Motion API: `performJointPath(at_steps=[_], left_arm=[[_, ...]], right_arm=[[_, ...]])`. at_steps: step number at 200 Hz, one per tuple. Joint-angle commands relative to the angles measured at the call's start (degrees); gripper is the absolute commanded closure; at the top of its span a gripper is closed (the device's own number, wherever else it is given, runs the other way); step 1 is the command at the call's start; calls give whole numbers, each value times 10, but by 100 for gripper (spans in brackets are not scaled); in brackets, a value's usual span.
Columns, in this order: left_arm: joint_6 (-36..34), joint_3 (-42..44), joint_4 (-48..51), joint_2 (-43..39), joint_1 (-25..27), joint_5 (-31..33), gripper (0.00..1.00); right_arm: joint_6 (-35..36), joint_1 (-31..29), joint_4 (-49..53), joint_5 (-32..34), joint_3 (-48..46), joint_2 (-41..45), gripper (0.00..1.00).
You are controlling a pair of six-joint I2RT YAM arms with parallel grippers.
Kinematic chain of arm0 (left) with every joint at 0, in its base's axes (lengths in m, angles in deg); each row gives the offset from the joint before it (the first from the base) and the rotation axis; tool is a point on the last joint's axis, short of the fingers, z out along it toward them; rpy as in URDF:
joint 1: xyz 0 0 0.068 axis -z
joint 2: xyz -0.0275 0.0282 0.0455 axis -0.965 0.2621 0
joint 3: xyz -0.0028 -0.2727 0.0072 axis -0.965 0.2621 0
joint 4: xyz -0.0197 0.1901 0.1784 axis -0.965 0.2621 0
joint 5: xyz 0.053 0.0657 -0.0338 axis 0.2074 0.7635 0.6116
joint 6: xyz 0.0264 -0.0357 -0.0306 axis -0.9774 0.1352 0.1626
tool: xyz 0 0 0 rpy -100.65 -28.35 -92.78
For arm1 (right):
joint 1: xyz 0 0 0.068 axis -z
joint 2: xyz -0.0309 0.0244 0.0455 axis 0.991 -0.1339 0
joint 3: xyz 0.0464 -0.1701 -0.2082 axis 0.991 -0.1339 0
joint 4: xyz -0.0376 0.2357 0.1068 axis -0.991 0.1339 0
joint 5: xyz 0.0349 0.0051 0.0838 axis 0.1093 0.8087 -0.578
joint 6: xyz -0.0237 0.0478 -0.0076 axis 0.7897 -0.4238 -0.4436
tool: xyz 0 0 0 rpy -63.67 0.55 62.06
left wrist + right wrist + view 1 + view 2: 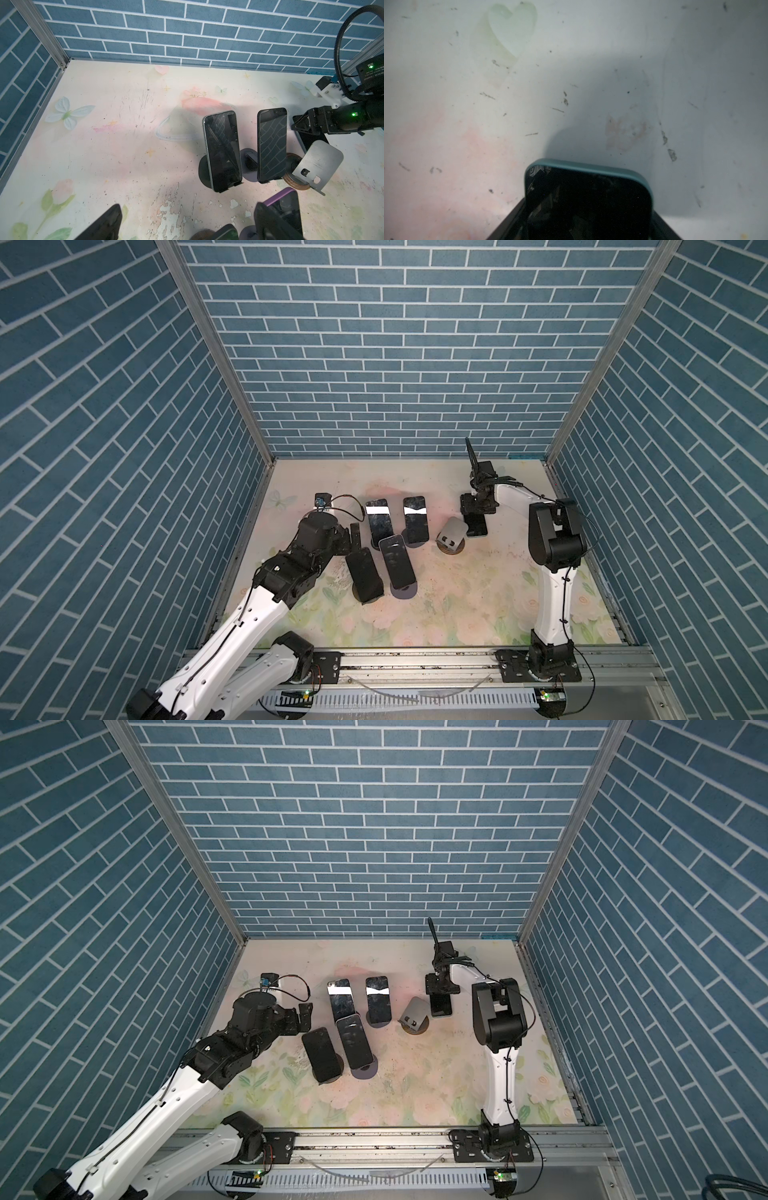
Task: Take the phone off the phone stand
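Holding item: phone (587, 197), teal case, dark screen, clamped between jaws of right gripper (477, 514). Empty grey phone stand (451, 534) just beside that gripper, apart from phone. Whether phone touches bench (457, 605), I cannot tell. Left gripper (189, 207): jaws wide apart, holding nothing, four other phones (399, 568) near it. My plan: keep grip square, lower flat, steer clear of stand plate, release once resting. Markings: no brand legible on phone; print on right arm housing (368, 72) unreadable.
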Motion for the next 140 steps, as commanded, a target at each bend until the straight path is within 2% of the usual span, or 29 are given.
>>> performJointPath(at_steps=[1,46,140], left_arm=[[-4,-13,10,-4,2,7,0],[-6,-14,12,-2,2,7,0],[-11,-12,17,-6,2,10,0]], right_arm=[[10,2,22,17,25,-16,53],[5,2,27,28,34,-50,49],[2,2,27,18,32,-63,39]])
